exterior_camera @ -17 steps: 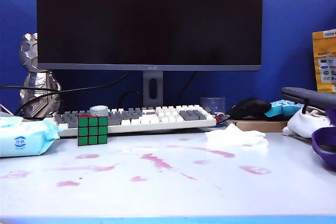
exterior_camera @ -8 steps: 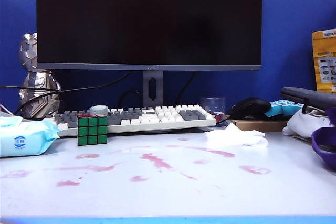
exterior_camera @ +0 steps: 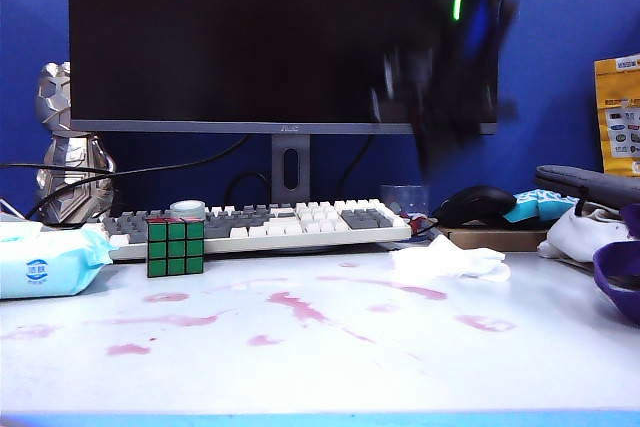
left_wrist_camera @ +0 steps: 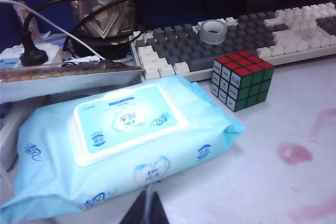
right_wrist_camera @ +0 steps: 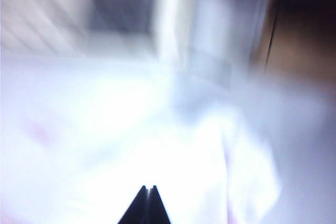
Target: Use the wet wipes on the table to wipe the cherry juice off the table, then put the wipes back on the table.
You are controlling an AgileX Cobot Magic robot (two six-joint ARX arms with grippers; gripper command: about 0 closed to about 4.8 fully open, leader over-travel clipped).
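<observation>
The wet wipes (exterior_camera: 450, 260) lie crumpled and white on the table (exterior_camera: 330, 372), just in front of the keyboard's right end. Cherry juice (exterior_camera: 298, 307) streaks the middle of the table in pinkish-red smears; three smears show in the left wrist view. My right gripper (exterior_camera: 432, 152) is a dark motion blur hanging low above the wipes. In its own blurred view the right gripper (right_wrist_camera: 148, 188) is shut and empty over a white patch, the wipes (right_wrist_camera: 210, 166). My left gripper (left_wrist_camera: 148, 196) is shut, empty, beside the light-blue packet.
A light-blue wipes packet (exterior_camera: 45, 262) lies at the left, with a Rubik's cube (exterior_camera: 176, 246) beside it. The keyboard (exterior_camera: 260, 227), with a tape roll (left_wrist_camera: 213, 31) on it, and the monitor (exterior_camera: 285, 37) stand behind. A mouse (exterior_camera: 478, 207) and a white cloth bundle (exterior_camera: 585, 237) sit at the right.
The right arm has swept into the exterior view from the upper right and now hangs blurred above the wipes. The wipes, the juice and the other objects have not moved.
</observation>
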